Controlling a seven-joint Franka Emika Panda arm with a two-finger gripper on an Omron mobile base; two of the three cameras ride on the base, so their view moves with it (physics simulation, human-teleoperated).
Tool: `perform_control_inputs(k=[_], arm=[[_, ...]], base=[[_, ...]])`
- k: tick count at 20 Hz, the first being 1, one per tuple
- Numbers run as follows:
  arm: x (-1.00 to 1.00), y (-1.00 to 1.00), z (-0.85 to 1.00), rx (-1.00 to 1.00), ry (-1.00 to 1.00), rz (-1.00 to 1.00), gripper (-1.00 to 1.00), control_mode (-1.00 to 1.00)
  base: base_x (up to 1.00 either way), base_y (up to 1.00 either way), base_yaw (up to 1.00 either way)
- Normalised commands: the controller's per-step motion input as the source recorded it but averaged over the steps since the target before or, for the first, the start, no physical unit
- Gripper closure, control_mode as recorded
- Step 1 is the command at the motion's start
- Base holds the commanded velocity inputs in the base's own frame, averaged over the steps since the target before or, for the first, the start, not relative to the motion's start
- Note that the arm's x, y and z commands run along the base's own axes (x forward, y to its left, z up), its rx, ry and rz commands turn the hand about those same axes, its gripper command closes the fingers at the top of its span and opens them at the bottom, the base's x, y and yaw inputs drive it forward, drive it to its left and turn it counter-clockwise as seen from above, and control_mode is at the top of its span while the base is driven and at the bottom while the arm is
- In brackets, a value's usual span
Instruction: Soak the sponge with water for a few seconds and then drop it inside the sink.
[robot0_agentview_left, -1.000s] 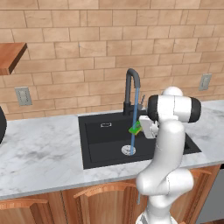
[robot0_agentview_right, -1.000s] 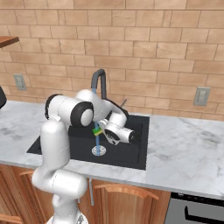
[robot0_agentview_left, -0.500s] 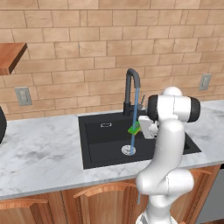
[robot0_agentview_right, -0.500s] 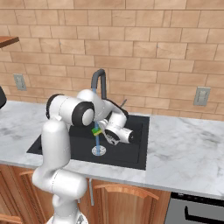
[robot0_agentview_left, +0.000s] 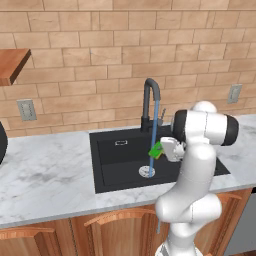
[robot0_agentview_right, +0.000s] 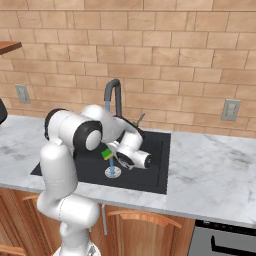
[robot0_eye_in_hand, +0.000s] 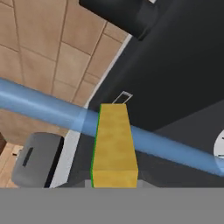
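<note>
While clamped: claw grips green-and-yellow rectangular sponge.
Stream: thin light-blue water touches sponge.
Below: matte black sink.

Green sponge in the water above the sink.

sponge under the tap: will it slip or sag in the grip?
The sponge is a flat-faced block, so slipping looks unlikely. It juts out of the shut jaws without drooping, so fairly stiff. With the water running across it, expect some added weight.
</note>
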Motion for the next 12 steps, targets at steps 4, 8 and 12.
perform_control_inputs(k=[4, 8, 12], arm=[[-0.04, -0.24, 0.34, -0.23, 0.02, 0.07, 1.00, -1.00], [0.00, -0.25, 0.44, -0.25, 0.10, 0.09, 1.00, -1.00], [-0.03, -0.32, 0.25, -0.22, 0.11, 0.09, 1.00, -1.00]], base=[[0.00, 0.00, 0.00], [0.00, 0.00, 0.00], [0.00, 0.00, 0.00]])
